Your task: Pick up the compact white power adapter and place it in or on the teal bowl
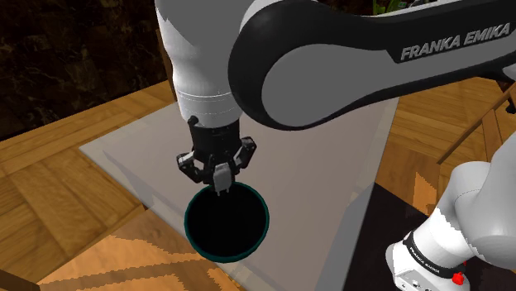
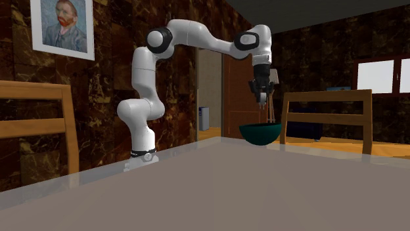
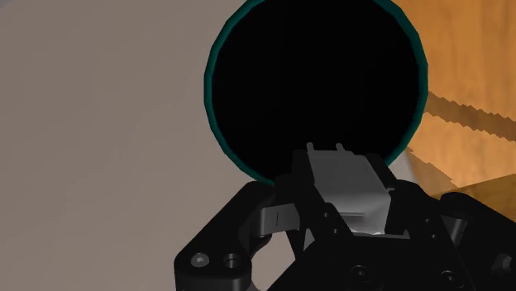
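Observation:
My black gripper (image 1: 220, 177) is shut on a small white power adapter (image 1: 222, 179) and hangs just above the teal bowl (image 1: 241, 257). In the wrist view the adapter (image 3: 347, 186) sits clasped between the fingers (image 3: 278, 217), its two prongs pointing toward the bowl's teal rim (image 3: 210, 91) and dark inside. From the second exterior view, the gripper (image 2: 263, 99) hovers a short way over the bowl (image 2: 260, 134), which rests on the grey table (image 2: 217, 190).
The bowl stands close to the table's edge (image 1: 157, 211), with wooden floor (image 1: 50, 182) beyond. Wooden chairs (image 2: 326, 115) (image 2: 39, 125) stand by the table. The dark stand (image 1: 382, 217) is at the shoulder view's lower right.

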Robot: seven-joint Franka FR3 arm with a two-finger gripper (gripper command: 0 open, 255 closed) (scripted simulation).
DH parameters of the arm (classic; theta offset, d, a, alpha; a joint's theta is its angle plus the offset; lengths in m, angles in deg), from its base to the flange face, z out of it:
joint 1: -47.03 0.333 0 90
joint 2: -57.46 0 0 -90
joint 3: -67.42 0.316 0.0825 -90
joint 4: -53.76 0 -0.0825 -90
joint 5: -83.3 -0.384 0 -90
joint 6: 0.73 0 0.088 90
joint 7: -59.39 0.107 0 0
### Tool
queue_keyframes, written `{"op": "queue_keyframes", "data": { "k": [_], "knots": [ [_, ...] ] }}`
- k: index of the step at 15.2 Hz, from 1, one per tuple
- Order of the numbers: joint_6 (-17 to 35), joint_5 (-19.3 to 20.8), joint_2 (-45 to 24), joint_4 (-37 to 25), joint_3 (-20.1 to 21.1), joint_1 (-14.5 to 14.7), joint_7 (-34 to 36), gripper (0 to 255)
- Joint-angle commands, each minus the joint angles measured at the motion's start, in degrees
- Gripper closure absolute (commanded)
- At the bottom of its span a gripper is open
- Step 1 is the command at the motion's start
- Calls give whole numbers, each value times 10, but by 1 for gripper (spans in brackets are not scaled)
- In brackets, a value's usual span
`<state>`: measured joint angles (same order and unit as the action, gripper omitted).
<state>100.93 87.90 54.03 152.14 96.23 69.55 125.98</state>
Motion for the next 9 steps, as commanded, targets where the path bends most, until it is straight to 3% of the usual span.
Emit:
{"op": "queue_keyframes", "data": {
  "k": [1, 9],
  "knots": [
    [13, 1, -1, 13, 1, 1, 4, 255],
    [74, 5, -6, 68, 0, 1, 9, 255]
  ]
}}
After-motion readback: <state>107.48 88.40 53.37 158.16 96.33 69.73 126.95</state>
